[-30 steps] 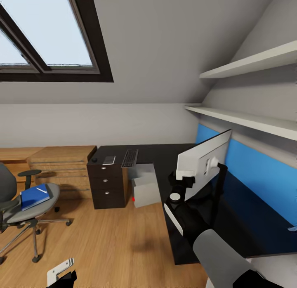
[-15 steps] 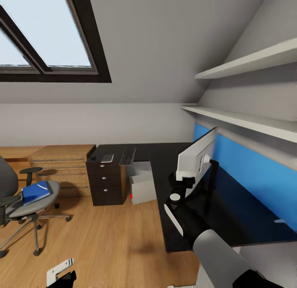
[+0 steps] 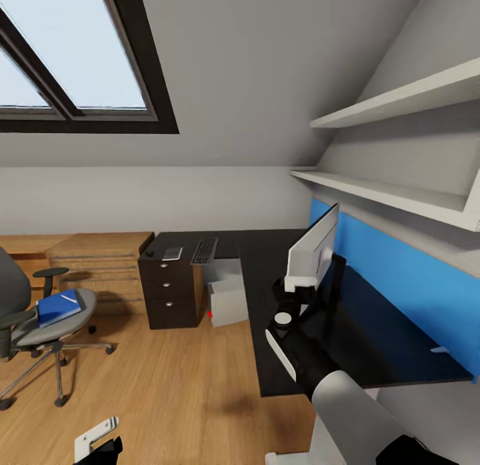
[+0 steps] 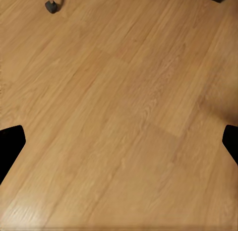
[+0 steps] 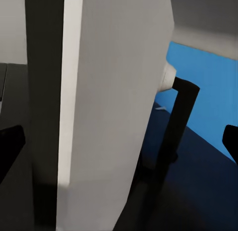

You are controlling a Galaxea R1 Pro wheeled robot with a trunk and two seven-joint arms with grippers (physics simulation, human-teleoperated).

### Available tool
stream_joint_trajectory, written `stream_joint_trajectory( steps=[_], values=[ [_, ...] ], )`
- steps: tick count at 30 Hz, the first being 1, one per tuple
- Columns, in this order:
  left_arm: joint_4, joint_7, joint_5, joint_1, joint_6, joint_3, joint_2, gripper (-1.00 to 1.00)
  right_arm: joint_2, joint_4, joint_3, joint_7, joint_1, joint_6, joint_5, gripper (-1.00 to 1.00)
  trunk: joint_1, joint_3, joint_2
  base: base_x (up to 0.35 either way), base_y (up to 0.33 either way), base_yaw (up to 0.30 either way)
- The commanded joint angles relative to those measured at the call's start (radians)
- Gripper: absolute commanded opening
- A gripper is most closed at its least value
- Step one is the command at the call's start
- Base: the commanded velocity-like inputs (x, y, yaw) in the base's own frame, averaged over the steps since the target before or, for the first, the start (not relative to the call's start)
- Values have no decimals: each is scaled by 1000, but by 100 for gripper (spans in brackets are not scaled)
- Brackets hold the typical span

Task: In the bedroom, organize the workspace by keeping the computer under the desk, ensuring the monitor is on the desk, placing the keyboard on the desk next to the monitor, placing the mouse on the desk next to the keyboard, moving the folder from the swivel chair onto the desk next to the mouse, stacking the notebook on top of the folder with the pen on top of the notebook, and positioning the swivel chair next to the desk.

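My right gripper (image 3: 297, 286) is open around the near end of the monitor (image 3: 313, 252). The monitor's white back faces me and its stand is over the black desk (image 3: 267, 258). In the right wrist view the panel (image 5: 114, 102) sits between the fingers (image 5: 10, 146). The keyboard (image 3: 205, 250), grey notebook (image 3: 173, 253) and mouse (image 3: 151, 254) lie at the desk's far left end, with the computer (image 3: 228, 302) on the floor beneath. The blue folder (image 3: 59, 307), with the pen (image 3: 69, 298) on it, rests on the swivel chair (image 3: 47, 333). My left gripper (image 3: 100, 444) hangs open over the floor (image 4: 119, 149).
A light-wood drawer chest (image 3: 100, 258) stands left of the desk's drawer unit (image 3: 170, 295). A blue wall panel (image 3: 400, 278) and two white shelves (image 3: 387, 197) run along the right wall. Wood floor lies between chair and desk. A chair castor (image 4: 52, 5) shows in the left wrist view.
The whole view has drawn back from the desk. The monitor stayed with my right gripper and turned more end-on to me. The left arm has not moved.
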Motion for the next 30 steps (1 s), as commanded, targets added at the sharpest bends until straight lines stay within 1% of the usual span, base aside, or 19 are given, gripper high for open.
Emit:
stream_joint_trajectory(
  steps=[1, 10, 17, 22, 25, 30],
  values=[
    [-2, 9, 6, 0, 3, -4, 1, 100, -1, -1, 5, -8, -1, 7, -6, 100, 0, -2, -1, -45, -11, 0],
    [-2, 9, 6, 0, 3, -3, 2, 100, -1, -1, 5, -9, -1, 7, -6, 100, 0, -2, -1, -158, -83, 0],
    [-2, 9, 6, 0, 3, -4, 0, 100, -1, -1, 5, -9, -1, 7, -5, 100, 0, -2, -1, -187, -173, 0],
    [-2, 9, 6, 0, 3, -3, 1, 100, -1, -1, 6, -22, -1, 7, -4, 100, 0, -2, -1, -85, -104, 0],
    [-2, 9, 6, 0, 3, -2, 1, 100, 0, -1, 8, -28, 0, 7, -4, 100, 0, -2, -1, -14, 158, 0],
    [-2, 9, 6, 0, 3, -2, 1, 100, 2, -1, 11, -28, 1, 8, -6, 100, 0, -2, -1, -4, 265, 0]
  ],
)
